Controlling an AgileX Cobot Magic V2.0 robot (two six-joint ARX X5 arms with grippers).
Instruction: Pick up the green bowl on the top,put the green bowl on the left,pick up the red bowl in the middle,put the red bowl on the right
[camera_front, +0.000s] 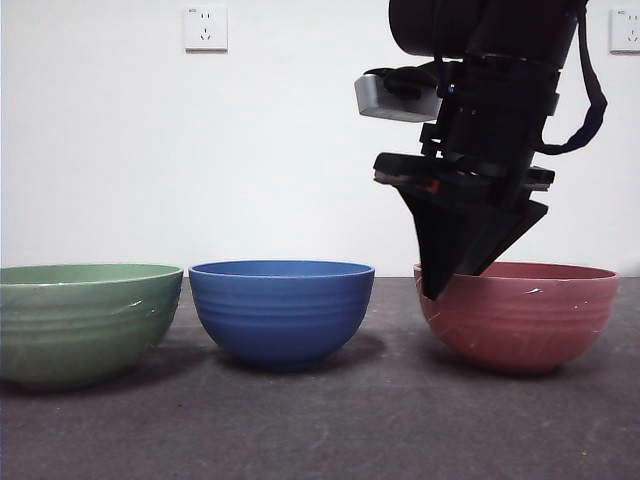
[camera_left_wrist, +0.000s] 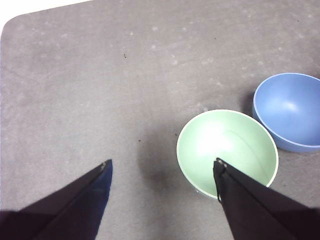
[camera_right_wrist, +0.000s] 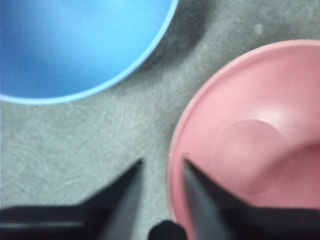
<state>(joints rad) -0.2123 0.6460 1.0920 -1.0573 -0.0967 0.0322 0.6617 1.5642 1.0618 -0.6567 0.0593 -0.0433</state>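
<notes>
Red bowl (camera_front: 520, 315) down right of blue bowl (camera_front: 282, 308), green bowl (camera_front: 85, 320) left of it. My right gripper (camera_right_wrist: 161, 167) straddling red rim, jaws slightly apart, not pinching. Looks light, stiff, glossy-slick, so grab rim. Left gripper (camera_left_wrist: 162, 167) spread, idle.

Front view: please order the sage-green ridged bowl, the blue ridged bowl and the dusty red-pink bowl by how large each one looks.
1. Red-pink ridged bowl, widest, a black pincer covering its rim.
2. Blue ridged bowl.
Sage-green ridged bowl: unranked, cut by the picture's edge. It and the red-pink one also sit nearer the camera, so looks may mislead.
</notes>
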